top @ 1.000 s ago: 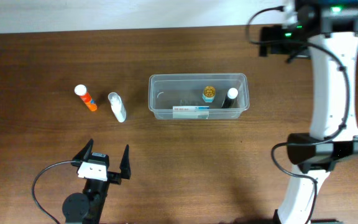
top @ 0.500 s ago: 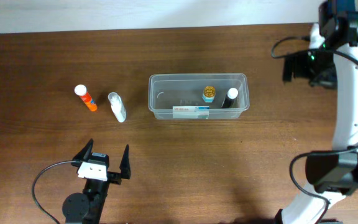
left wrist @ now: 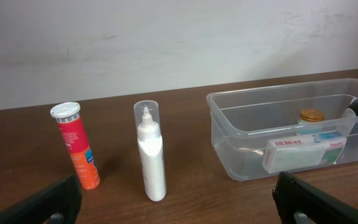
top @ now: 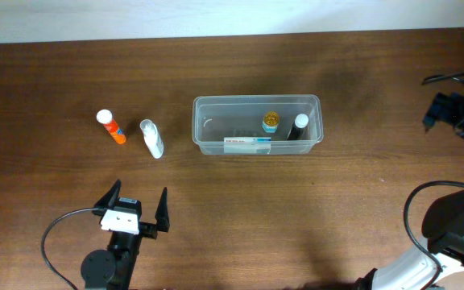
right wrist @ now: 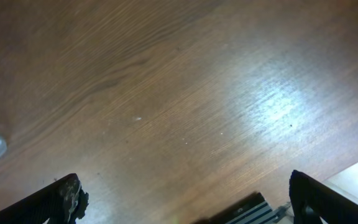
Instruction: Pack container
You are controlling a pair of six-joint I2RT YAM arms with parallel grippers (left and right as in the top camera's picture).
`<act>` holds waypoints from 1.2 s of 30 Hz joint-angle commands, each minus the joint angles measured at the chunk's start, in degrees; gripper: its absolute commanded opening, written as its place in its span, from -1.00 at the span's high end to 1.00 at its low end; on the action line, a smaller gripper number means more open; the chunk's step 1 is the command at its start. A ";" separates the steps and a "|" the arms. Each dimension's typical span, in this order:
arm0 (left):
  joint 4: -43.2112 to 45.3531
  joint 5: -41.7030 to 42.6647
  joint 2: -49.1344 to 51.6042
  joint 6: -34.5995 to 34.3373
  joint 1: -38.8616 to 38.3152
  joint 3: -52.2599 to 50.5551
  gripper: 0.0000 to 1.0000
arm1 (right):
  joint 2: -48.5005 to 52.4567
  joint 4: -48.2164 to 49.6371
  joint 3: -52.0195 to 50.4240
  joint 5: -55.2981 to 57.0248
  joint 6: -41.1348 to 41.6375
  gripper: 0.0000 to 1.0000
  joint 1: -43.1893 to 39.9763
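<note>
Two robot arms work at a dark wooden table (top: 296, 209), seen from overhead.

The container (top: 256, 98), a clear plastic tub with rounded corners, sits just toward 12 o'clock from the table's centre. Its open mouth faces straight up and its long axis runs from 9 to 3 o'clock, so either arm can probably lower items in from above.

The left gripper (top: 138, 193) hovers at about 7 o'clock from the tub. Its fingers are spread wide and hold nothing, and it points toward 12 o'clock at the loose items, which looks like readiness for a pick. The right gripper (right wrist: 188, 199) is at the far 3 o'clock edge, well apart from the tub. Its fingers are also spread wide and empty, over bare wood, likely parked out of the way.

Inside the tub, a white carton with a blue stripe (top: 246, 145) lies against the 6 o'clock wall, lengthwise with the tub.

Outside, toward 9 o'clock, a white bottle with a clear cap (top: 151, 138) stands upright. Further toward 9 o'clock stands an orange tube with a white cap (top: 111, 126). Both appear to be waiting to be packed.

In the tub's 3 o'clock half, behind the carton, stand a small gold-lidded jar (top: 271, 121) and a dark bottle with a white cap (top: 299, 123).
</note>
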 commanded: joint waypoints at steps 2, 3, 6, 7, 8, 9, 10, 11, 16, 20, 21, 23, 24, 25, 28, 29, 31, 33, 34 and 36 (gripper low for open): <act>-0.22 0.85 -0.37 0.83 0.28 -0.15 -0.99 | -0.81 1.03 -0.31 -2.67 1.16 -0.97 -1.38; -0.24 0.85 -0.37 0.83 0.28 -0.13 -0.99 | -0.81 1.46 -0.31 -3.17 1.16 -0.97 -1.40; -0.22 0.85 -0.37 0.83 0.28 -0.15 -0.99 | -0.81 1.88 -0.31 -3.48 1.14 -0.97 -1.38; -0.22 0.85 -0.37 0.83 0.28 -0.15 -0.99 | -0.81 1.88 -0.31 -3.48 1.14 -0.97 -1.38; -0.22 0.85 -0.37 0.83 0.28 -0.15 -0.99 | -0.81 1.88 -0.31 -3.48 1.14 -0.97 -1.38; -0.24 0.85 -0.37 0.83 0.28 -0.15 -0.99 | -0.81 1.88 -0.31 -3.48 1.14 -0.97 -1.38; -0.24 0.85 -0.37 0.83 0.28 -0.15 -0.99 | -0.81 1.88 -0.31 -3.48 1.14 -0.97 -1.38; -0.22 0.85 -0.37 0.83 0.28 -0.13 -0.99 | -0.81 1.88 -0.31 -3.48 1.14 -0.97 -1.38; -0.22 0.85 -0.37 0.83 0.28 -0.13 -0.99 | -0.81 1.88 -0.31 -3.48 1.14 -0.97 -1.38; -0.26 -0.70 -0.37 0.85 0.28 -0.15 -0.99 | -0.81 1.88 -0.31 -3.48 1.14 -0.97 -1.38; -0.26 -0.66 -0.37 0.85 0.28 -0.13 -0.99 | -0.81 1.88 -0.31 -3.48 1.14 -0.97 -1.38; -0.26 -0.66 -0.37 0.85 0.28 -0.13 -0.99 | -0.81 1.88 -0.31 -3.48 1.14 -0.97 -1.38; -0.17 -0.50 -0.37 0.81 0.28 -0.13 -0.99 | -0.81 1.88 -0.31 -3.48 1.14 -0.97 -1.38; 0.20 -0.24 -0.37 0.83 0.26 -0.13 -0.99 | -0.81 1.88 -0.31 -3.48 1.14 -0.97 -1.38; 2.27 -0.96 -0.37 0.85 0.24 -0.13 -0.99 | -0.81 1.88 -0.31 -3.48 1.14 -0.97 -1.38; 3.50 -0.87 -0.37 0.83 0.24 -0.13 -0.99 | -0.81 1.88 -0.31 -3.48 1.14 -0.97 -1.38; 6.75 0.81 -0.37 0.81 0.24 -0.13 -0.99 | -0.81 1.88 -0.31 -3.48 1.14 -0.97 -1.38; 10.80 3.98 -0.37 0.83 0.24 -0.13 -0.99 | -0.81 1.88 -0.31 -3.48 1.14 -0.97 -1.38; 13.03 5.66 -0.37 0.83 0.24 -0.11 -0.99 | -0.81 1.88 -0.31 -3.48 1.14 -0.97 -1.38; 16.92 8.70 -0.37 0.83 0.24 0.35 -0.99 | -0.81 1.88 -0.31 -3.48 1.14 -0.97 -1.38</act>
